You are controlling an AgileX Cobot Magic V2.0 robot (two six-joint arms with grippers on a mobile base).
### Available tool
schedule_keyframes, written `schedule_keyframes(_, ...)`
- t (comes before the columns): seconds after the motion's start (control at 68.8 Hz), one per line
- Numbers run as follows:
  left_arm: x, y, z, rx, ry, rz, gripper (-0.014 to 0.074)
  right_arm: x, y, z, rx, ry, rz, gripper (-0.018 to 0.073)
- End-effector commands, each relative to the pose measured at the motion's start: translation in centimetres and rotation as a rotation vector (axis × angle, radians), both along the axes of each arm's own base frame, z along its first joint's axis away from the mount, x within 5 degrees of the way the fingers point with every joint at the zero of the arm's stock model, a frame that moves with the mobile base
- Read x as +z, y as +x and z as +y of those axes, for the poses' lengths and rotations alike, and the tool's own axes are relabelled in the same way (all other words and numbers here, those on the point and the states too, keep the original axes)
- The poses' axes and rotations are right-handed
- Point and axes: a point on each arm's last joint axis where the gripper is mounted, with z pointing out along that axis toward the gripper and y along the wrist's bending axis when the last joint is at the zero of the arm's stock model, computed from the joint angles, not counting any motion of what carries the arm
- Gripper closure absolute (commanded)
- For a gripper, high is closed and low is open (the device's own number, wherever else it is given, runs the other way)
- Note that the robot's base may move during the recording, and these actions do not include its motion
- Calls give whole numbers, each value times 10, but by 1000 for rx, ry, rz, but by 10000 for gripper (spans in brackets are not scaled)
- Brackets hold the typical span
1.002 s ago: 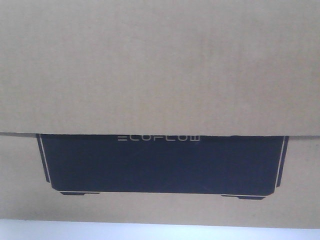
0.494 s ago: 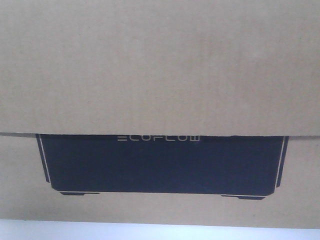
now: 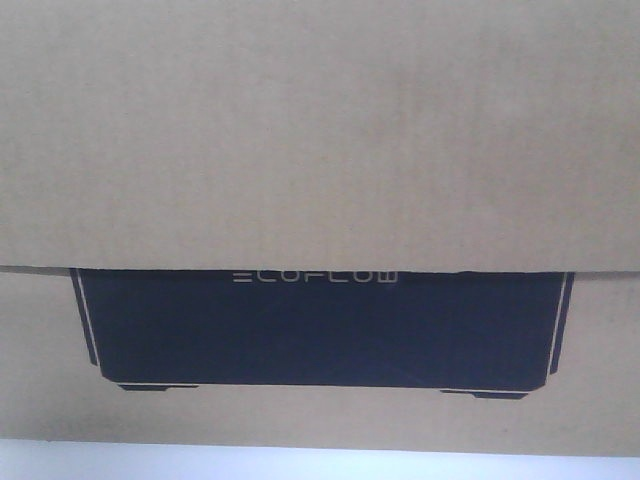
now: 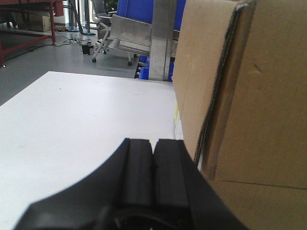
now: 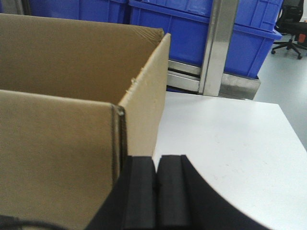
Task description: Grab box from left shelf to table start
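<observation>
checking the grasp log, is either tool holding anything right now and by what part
Neither clamps anything. The left tool and right tool are both shut on themselves, one on each side of the box, beside its walls; pressing contact cannot be told.

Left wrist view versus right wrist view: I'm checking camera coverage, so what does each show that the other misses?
Only the left wrist view shows the left claw, shut, beside the box, plus a red frame and grey floor. Only the right wrist view shows the right claw, shut. Both show the box, the white table and a metal upright.
</observation>
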Motion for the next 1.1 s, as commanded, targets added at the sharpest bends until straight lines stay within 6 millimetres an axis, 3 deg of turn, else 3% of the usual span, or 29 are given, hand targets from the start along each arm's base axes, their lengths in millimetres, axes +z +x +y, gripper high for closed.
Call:
schedule_keyframes(0.0,10,-2,1,5,-27,-110,696,0,7,-2,-41,24,-134,499)
schedule_keyframes(0.247,10,-2,1,5,-27,-110,696,-61,21,-7,-123,34,-164,499)
schedule_keyframes(0.305,10,-2,1,5,-27,-109,696,-68,22,-7,-123,36,-142,499)
schedule_keyframes(1.089,10,-2,1,5,-27,-109,696,-68,22,-7,-123,36,-132,499)
